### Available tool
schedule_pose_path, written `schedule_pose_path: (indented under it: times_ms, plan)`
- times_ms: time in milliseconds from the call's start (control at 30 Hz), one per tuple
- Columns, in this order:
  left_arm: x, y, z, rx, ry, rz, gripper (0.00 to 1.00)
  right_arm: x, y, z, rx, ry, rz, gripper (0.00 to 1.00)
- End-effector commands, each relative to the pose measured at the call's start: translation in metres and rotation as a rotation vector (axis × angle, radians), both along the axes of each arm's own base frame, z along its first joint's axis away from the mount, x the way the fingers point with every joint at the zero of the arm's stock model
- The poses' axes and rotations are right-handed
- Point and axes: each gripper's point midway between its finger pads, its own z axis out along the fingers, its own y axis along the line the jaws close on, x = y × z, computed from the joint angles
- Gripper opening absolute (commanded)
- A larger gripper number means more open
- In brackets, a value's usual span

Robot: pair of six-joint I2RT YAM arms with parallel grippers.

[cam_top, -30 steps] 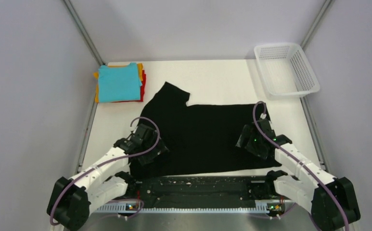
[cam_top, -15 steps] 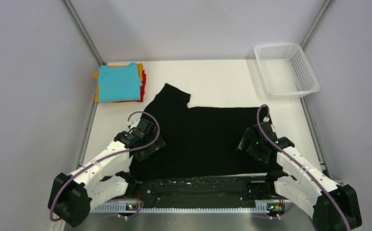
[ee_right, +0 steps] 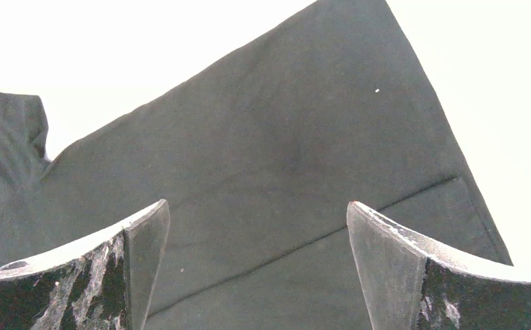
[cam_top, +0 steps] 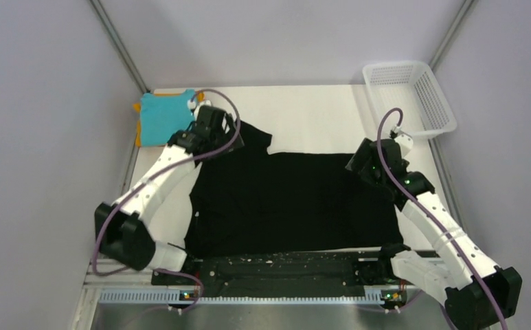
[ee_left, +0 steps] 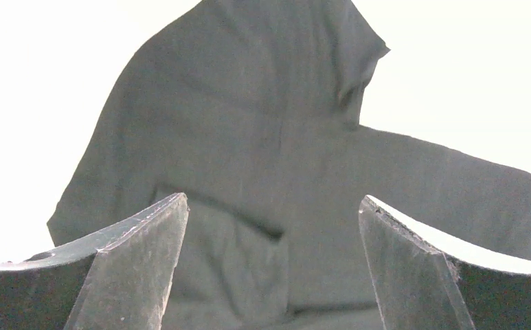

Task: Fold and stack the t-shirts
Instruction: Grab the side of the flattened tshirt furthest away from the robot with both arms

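Observation:
A large black t-shirt point(cam_top: 290, 199) lies spread flat in the middle of the white table, one sleeve point(cam_top: 252, 134) pointing to the far left. My left gripper point(cam_top: 222, 139) hovers open over that sleeve; the left wrist view shows its fingers point(ee_left: 145, 261) wide apart above the dark cloth point(ee_left: 249, 124), holding nothing. My right gripper point(cam_top: 371, 167) hovers open above the shirt's far right part; in the right wrist view a seam point(ee_right: 303, 240) runs between its empty fingers point(ee_right: 386, 268). A folded stack with a teal shirt point(cam_top: 163, 117) on top and an orange edge point(cam_top: 137, 132) sits at the far left, partly hidden by my left arm.
A white mesh basket point(cam_top: 407, 100) stands at the far right corner of the table. Metal frame posts rise at both far corners. The dark base rail point(cam_top: 283, 268) of the arms runs along the near edge, touching the shirt's hem.
Both arms have reached from the shirt's near side toward the far side. The left gripper went to the far left sleeve beside the stack, the right one to the far right part. Both stayed open.

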Motion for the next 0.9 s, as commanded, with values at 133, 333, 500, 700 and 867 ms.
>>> schedule_pose_path:
  times_ms: [133, 333, 500, 700, 867]
  plan:
    - [0.148, 0.000, -0.005, 0.169, -0.003, -0.095, 0.95, 0.023, -0.020, 0.008, -0.113, -0.079, -0.076, 0.99]
    - [0.214, 0.008, -0.044, 0.240, 0.051, -0.105, 0.86, 0.027, -0.030, -0.007, -0.171, -0.027, -0.116, 0.99]
    - [0.247, 0.005, -0.071, 0.266, 0.013, -0.125, 0.81, 0.032, -0.030, -0.022, -0.177, 0.025, -0.117, 0.99]
    - [0.270, 0.001, -0.106, 0.276, 0.006, -0.125, 0.79, 0.033, -0.024, -0.047, -0.171, 0.111, -0.086, 0.98]
    - [0.279, -0.005, -0.121, 0.251, -0.005, -0.127, 0.76, 0.032, -0.020, -0.059, -0.166, 0.156, -0.070, 0.98]
